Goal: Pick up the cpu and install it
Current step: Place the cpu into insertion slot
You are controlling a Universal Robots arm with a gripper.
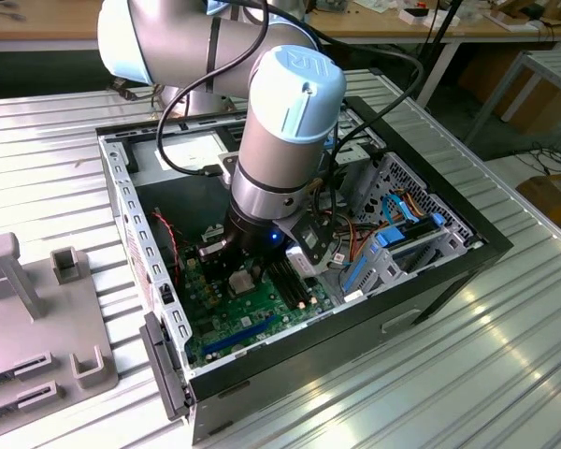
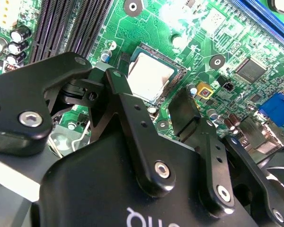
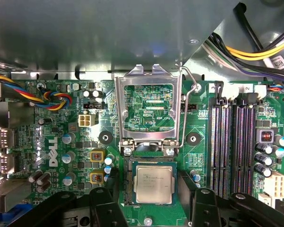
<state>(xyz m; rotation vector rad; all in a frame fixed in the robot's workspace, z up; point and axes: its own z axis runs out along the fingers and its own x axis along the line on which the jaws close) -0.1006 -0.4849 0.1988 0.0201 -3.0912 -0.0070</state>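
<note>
One cpu (image 3: 154,184) lies flat in the socket (image 3: 126,187), seated as far as I can tell. Beside the socket the hinged frame (image 3: 119,109) stands open. Jaws spread either side of it, gripping nothing: placing looks done; withdrawing calls for a clean, straight lift.

A ribbed metal table (image 1: 505,374), wooden workbench (image 1: 37,23) behind it.

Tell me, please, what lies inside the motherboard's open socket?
The cpu sits inside the socket, metal top up, with the retention frame raised. Whatever lies beneath the chip is covered.
</note>
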